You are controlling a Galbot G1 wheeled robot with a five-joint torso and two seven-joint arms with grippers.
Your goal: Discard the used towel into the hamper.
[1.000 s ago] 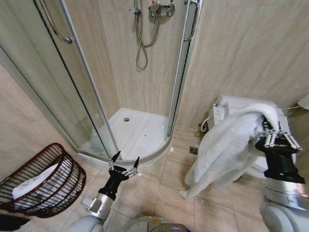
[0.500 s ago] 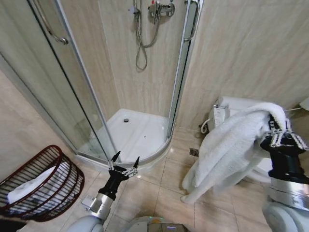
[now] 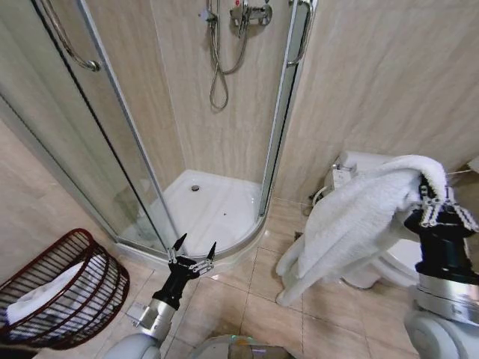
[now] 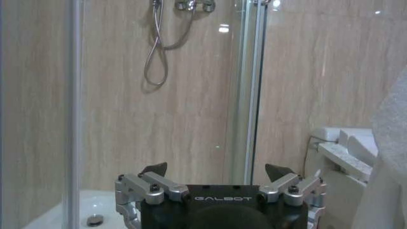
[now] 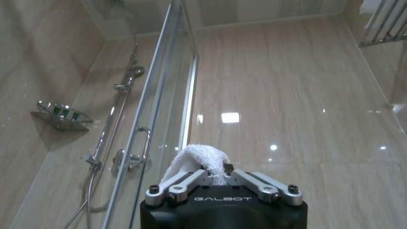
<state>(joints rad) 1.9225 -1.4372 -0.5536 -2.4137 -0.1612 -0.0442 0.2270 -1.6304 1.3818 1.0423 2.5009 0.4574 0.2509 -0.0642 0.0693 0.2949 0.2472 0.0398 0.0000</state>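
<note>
Right gripper [image 3: 438, 212] is clenched on a fold of the white towel [image 3: 352, 224], held high so the hanging end clears the floor. Left gripper [image 3: 193, 258] waits low, jaws spread, empty. Hamper [image 3: 63, 288] stands on the floor far left, well apart.

"GALBOT" (white capitals) stands on the left gripper [image 4: 216, 172] body and right gripper [image 5: 215, 172] body.

Fluffy terry towel [image 3: 352, 224], wire-weave hamper [image 3: 63, 288]
</note>
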